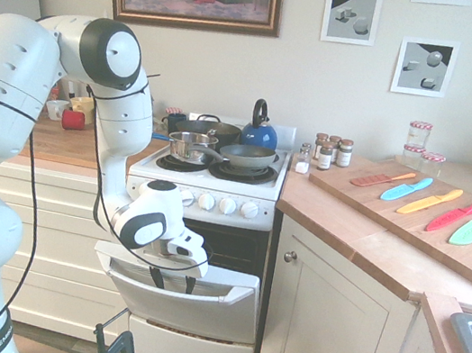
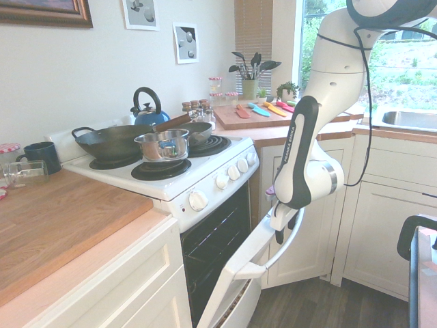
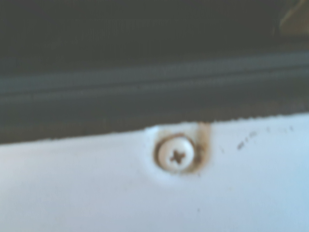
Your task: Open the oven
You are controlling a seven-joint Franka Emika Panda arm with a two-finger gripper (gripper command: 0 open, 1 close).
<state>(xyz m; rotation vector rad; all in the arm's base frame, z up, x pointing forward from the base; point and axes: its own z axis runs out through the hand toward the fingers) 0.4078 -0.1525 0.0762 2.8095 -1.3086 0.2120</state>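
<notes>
The white oven (image 1: pixel 229 205) stands between cream cabinets, its white hob on top. Its drop-down door (image 1: pixel 195 302) hangs partly open, tilted outward, and the dark cavity (image 2: pixel 208 246) shows behind it. My gripper (image 1: pixel 172 280) is at the door's top edge, left of its middle. Its two dark fingers (image 1: pixel 156 276) point down, spread apart along the long bar handle (image 2: pixel 295 232). From the other side my gripper (image 2: pixel 278 234) sits right at that handle. The wrist view shows a screw (image 3: pixel 176 155) in the door's white edge, with a dark seal beyond it.
Pans (image 1: pixel 188 144) and a blue kettle (image 1: pixel 259 132) sit on the hob. A cream cabinet door (image 1: pixel 328 330) with a round knob is right of the oven, and cream drawers (image 1: pixel 50 244) are left. A board with coloured knives (image 1: pixel 432 206) lies on the counter. A sink (image 2: pixel 410 119) sits further along.
</notes>
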